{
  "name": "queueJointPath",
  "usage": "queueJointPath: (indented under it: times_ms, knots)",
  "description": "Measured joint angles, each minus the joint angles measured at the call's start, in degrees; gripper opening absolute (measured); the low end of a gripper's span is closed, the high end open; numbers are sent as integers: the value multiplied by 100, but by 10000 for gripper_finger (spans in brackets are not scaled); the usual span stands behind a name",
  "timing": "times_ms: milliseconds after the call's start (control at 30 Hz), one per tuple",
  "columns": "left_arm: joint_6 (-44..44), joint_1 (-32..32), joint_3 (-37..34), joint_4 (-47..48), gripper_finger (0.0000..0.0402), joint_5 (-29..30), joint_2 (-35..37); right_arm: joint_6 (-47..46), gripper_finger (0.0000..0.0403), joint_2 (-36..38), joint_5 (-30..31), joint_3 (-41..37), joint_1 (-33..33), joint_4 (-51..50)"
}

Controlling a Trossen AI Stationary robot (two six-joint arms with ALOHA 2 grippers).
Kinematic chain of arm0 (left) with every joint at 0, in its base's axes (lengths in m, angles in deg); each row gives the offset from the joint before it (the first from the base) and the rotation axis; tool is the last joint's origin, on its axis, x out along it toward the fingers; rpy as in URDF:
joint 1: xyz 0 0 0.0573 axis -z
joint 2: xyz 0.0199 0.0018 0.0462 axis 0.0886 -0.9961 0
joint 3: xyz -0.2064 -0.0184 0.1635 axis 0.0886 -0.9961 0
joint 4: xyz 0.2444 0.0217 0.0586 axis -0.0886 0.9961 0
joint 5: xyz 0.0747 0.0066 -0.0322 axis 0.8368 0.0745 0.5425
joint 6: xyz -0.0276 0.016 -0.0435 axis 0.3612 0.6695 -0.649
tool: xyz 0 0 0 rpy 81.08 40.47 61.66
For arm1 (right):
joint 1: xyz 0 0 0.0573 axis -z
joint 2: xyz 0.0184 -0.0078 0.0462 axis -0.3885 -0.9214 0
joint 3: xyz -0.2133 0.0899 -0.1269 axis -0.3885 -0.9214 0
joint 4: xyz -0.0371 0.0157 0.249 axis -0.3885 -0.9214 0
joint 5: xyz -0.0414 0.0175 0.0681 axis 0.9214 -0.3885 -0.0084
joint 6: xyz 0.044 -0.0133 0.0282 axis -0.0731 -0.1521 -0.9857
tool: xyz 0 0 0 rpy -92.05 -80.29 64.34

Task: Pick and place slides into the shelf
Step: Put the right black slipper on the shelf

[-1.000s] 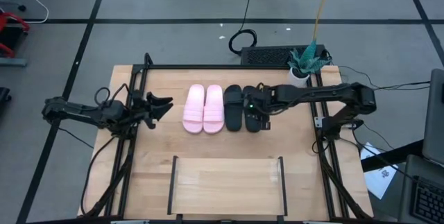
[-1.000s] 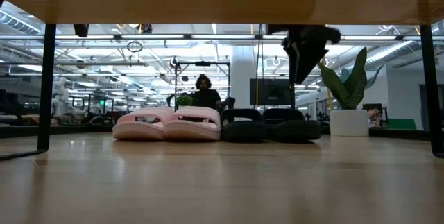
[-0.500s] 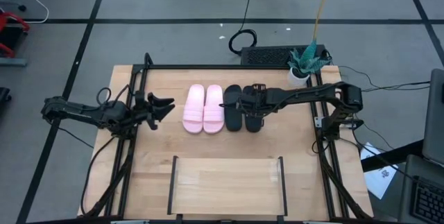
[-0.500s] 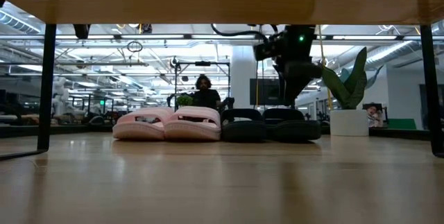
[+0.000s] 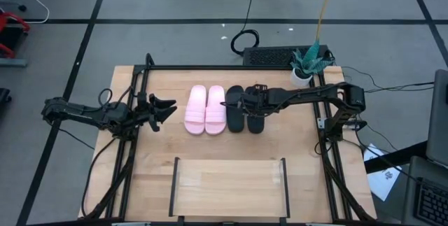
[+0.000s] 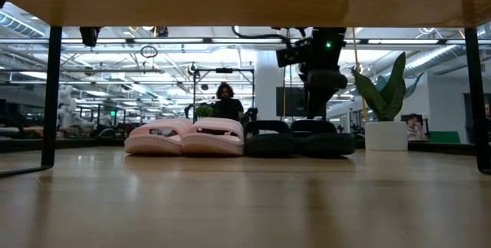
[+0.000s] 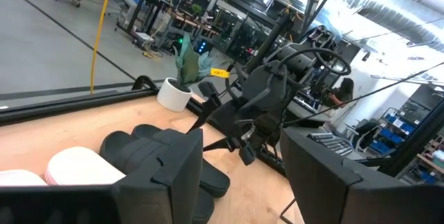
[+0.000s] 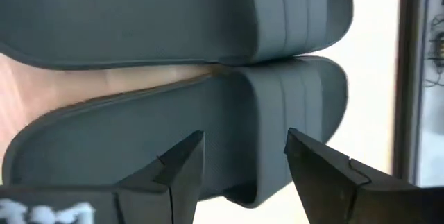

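Two pale pink slides (image 5: pixel 205 109) and two black slides (image 5: pixel 236 121) lie side by side, soles down, at the table's far middle. My right gripper (image 5: pixel 238 103) hangs open over the black pair, pointing steeply down. Its fingertips (image 8: pixel 182 160) stand just above the strap of the right black slide (image 8: pixel 173 134) and touch nothing. From table height the right gripper (image 6: pixel 314 112) shows a little above that slide (image 6: pixel 322 139). My left gripper (image 5: pixel 165 107) waits open and level, left of the pink pair. The shelf (image 5: pixel 229 184) sits at the near edge.
A potted plant (image 5: pixel 306 65) stands at the far right corner, close behind my right arm. Black frame rails (image 5: pixel 133 135) run along both table sides. The shelf's thin black end rails (image 5: pixel 173 182) stand up at its two ends. Bare wood lies between slides and shelf.
My right gripper has come down and toward the table's left, tipping more steeply, until it hangs close over the black slides. Its fingers stay open. The slides have not moved.
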State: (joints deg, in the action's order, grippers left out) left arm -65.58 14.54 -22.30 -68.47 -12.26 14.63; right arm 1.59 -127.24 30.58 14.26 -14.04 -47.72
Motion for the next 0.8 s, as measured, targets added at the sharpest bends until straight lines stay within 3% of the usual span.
queueJointPath:
  times_ms: [267, 433, 800]
  knots:
    - [39, 2, 0, 3, 195, 0, 0, 20, 192, -2, 59, -356, 111, 297]
    - [37, 1, 0, 5, 195, 0, 0, 149, 192, -2, 630, -645, 113, 688]
    - [22, 1, 0, 7, 195, 0, 0, 331, 191, 1, 1002, -1133, 122, 1387]
